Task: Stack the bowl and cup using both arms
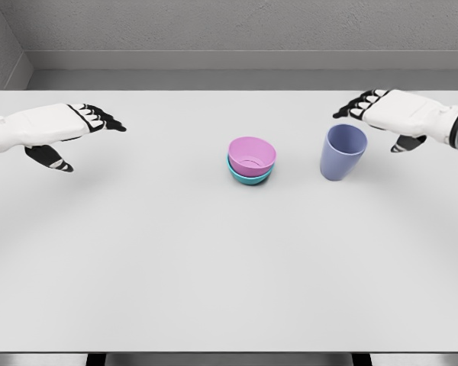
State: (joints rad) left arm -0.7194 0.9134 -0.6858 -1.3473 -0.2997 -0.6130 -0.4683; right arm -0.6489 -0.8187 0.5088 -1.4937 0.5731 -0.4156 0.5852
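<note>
A pink bowl (252, 155) sits nested in a teal bowl (249, 177) near the middle of the white table (214, 267). To their right stands an upright blue-purple cup (342, 152), apart from the bowls. My right hand (364, 104) hovers just behind and right of the cup, fingers spread, holding nothing. My left hand (91, 122) is far to the left of the bowls, fingers stretched out and empty.
The table's far edge meets a grey wall (229, 30). Its front edge runs along the bottom of the view.
</note>
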